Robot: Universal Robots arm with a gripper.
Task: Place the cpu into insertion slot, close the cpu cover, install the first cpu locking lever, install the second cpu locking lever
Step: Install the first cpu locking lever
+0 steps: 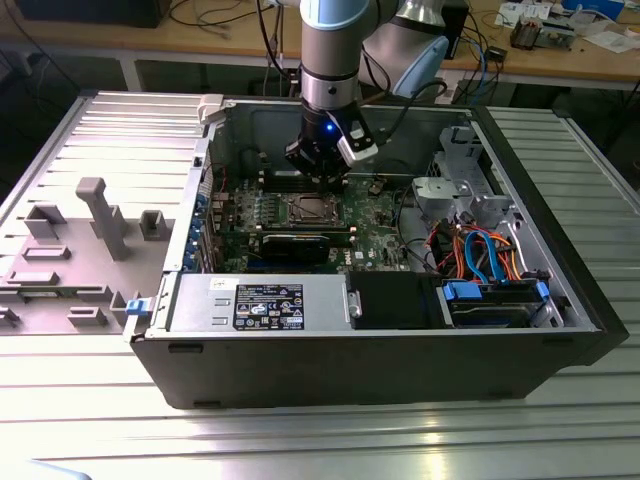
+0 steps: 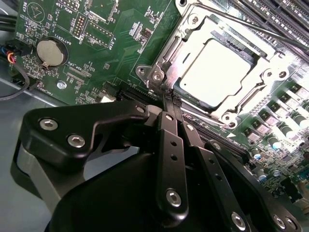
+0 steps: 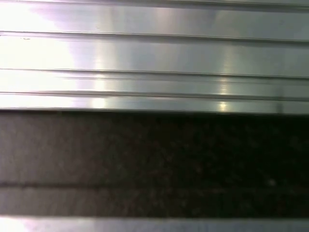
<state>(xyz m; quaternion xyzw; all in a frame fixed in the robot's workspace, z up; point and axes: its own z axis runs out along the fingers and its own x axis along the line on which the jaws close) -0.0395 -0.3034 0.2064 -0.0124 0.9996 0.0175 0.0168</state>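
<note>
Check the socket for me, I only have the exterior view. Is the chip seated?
Observer: Yes. In the second wrist view the flat square chip with the shiny silver-grey top lies inside the silver-rimmed square socket.
Operator: Cover down?
Observer: The thin silver metal frame plate lies flat over the chip, and the chip's top shows through its window.
Operator: Claw?
Observer: The black claw has its tips together at the socket's corner, on the side toward the round silver coin cell. I see nothing held between them.
</note>
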